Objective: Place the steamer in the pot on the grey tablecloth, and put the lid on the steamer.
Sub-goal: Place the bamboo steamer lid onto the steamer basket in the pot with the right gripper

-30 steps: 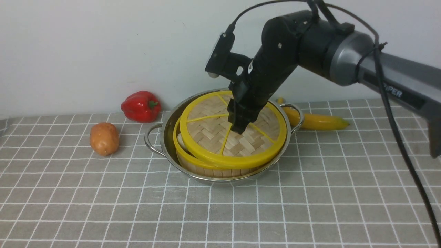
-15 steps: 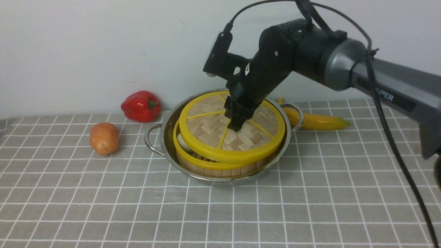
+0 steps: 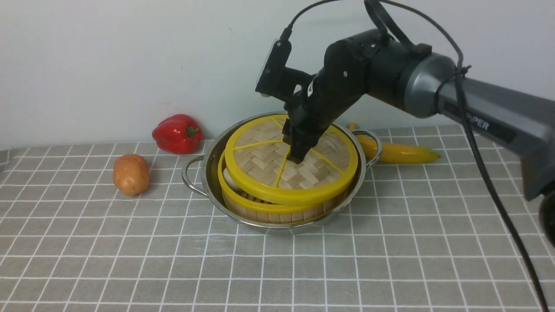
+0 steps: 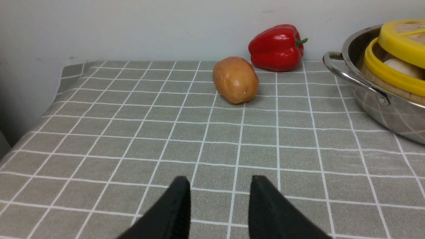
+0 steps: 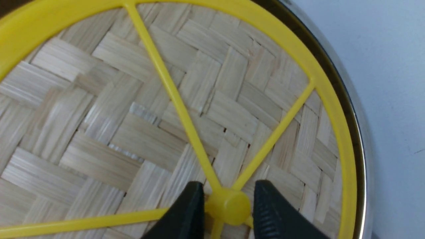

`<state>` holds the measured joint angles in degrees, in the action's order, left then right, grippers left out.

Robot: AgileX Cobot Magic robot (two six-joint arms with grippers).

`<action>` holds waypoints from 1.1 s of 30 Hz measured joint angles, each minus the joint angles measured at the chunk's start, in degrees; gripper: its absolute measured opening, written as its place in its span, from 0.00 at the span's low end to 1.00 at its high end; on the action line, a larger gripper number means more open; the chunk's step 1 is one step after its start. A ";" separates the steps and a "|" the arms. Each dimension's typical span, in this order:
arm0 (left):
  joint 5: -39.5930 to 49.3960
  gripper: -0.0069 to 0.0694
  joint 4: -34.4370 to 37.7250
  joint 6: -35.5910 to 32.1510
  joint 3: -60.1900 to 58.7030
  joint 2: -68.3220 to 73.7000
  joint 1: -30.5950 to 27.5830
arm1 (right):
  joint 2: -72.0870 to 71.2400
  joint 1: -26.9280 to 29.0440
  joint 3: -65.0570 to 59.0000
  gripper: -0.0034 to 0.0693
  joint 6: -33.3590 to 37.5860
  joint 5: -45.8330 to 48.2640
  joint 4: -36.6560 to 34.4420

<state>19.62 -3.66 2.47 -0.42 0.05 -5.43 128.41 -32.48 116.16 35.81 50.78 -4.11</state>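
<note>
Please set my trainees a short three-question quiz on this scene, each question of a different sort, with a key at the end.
1. True or false: the steamer sits inside the pot.
2. Multiple choice: what is the right gripper clamped on? A) the knob of the lid; B) the pot; C) nothing.
3. Fill in: the left gripper is ___ and holds nothing.

Key: 1 true; 2 A; 3 open.

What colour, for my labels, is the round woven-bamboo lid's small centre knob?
Yellow; the centre knob shows best in the right wrist view.
</note>
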 joint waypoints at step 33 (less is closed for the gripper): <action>0.00 0.41 0.00 0.00 0.00 0.00 0.00 | 0.58 0.00 0.35 0.18 5.97 -0.08 -5.69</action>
<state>19.62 -3.66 2.47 -0.42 0.05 -5.43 128.99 -32.48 116.52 41.78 50.71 -9.81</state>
